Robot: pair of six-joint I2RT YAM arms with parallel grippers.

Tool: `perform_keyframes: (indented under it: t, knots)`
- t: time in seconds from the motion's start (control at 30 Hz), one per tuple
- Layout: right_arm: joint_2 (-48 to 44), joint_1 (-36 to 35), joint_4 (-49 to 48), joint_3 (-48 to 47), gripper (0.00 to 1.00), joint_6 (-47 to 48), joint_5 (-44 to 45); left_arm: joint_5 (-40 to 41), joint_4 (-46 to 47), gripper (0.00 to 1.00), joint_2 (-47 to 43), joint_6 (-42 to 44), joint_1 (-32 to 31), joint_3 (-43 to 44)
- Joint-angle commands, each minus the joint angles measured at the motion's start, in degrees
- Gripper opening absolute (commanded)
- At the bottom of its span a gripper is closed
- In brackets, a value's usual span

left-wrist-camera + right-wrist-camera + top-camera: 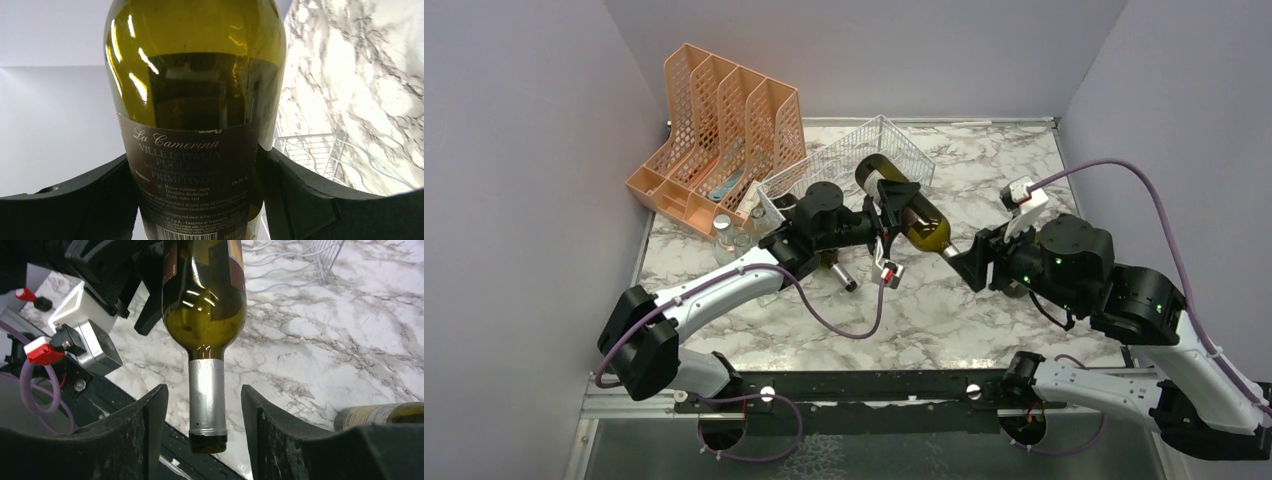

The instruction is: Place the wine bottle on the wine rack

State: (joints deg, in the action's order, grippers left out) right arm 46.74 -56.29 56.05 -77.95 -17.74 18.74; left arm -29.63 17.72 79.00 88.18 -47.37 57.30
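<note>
Though dark-labelled, olive-green wine bottle

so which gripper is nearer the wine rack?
Left. The left gripper clamps the wine bottle at the near edge of the wine rack; the right gripper straddles its neck, farther away.

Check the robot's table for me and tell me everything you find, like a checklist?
Surface: marble-pattern table.
Job's things: wine bottle held tilted off the table, not yet in the white wire wine rack.
Clutter: orange file organizer beside the rack; another bottle lying on the table.
Grippers: left gripper jaws clamp the bottle's body; right gripper jaws open around its neck, gaps both sides.
Cables: purple cable looping along each arm.
Surroundings: plain grey walls.
</note>
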Motion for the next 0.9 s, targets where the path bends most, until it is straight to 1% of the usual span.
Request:
perform_keyframes:
  t: [0.0, 0.17, 0.33, 0.57, 0.8, 0.87]
  knots:
    - [-0.24, -0.31, -1.10, 3.42, 0.58, 0.02, -4.87, -3.02, -3.28, 0.00, -3.80, 7.50, -0.32, 2.39]
    - [1.23, -0.26, -3.07, 7.58, 0.58, -0.77, -5.40, -2.16, -5.64, 0.00, -4.26, 10.18, -0.35, 2.48]
    - [1.65, -0.26, -8.02, 12.76, 0.56, -2.19, -6.06, -2.55, -7.08, 0.00, -5.02, 11.82, -0.67, 2.53]
    - [4.68, -0.31, -12.25, 15.95, 0.52, -4.48, -7.46, -2.49, -8.30, 0.00, -5.26, 13.37, -1.21, 2.87]
    - [6.16, -0.30, -12.91, 17.16, 0.41, -6.08, -4.71, -1.87, -8.89, 0.00, -5.43, 14.07, -1.49, 2.94]
    - [5.87, -0.28, -13.26, 17.66, 0.33, -6.33, -3.72, -1.53, -9.35, 0.00, -5.52, 13.71, -1.55, 3.30]
